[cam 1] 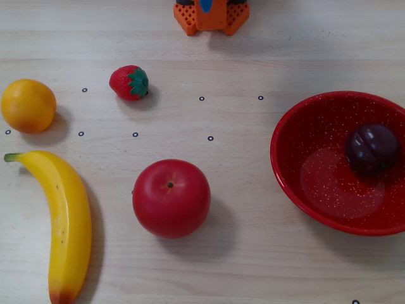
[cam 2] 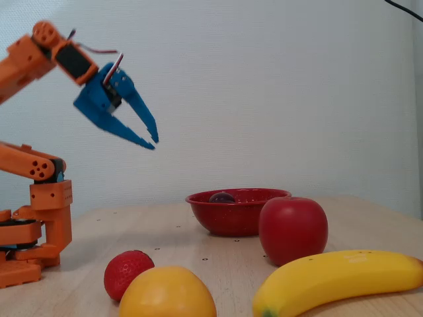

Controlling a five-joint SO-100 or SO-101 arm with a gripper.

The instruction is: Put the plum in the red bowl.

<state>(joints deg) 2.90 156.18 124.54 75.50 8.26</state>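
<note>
The dark purple plum lies inside the red bowl, toward its right side; in the side-on fixed view only the plum's top shows above the bowl's rim. My blue gripper hangs high in the air far to the left of the bowl, near the arm's base, with nothing between its slightly parted fingers. In the top-down fixed view only a blue tip of the gripper shows, over the orange base at the top edge.
A red apple sits mid-table, a banana at the lower left, an orange at the left, a strawberry near the base. Small black ring marks dot the wooden table.
</note>
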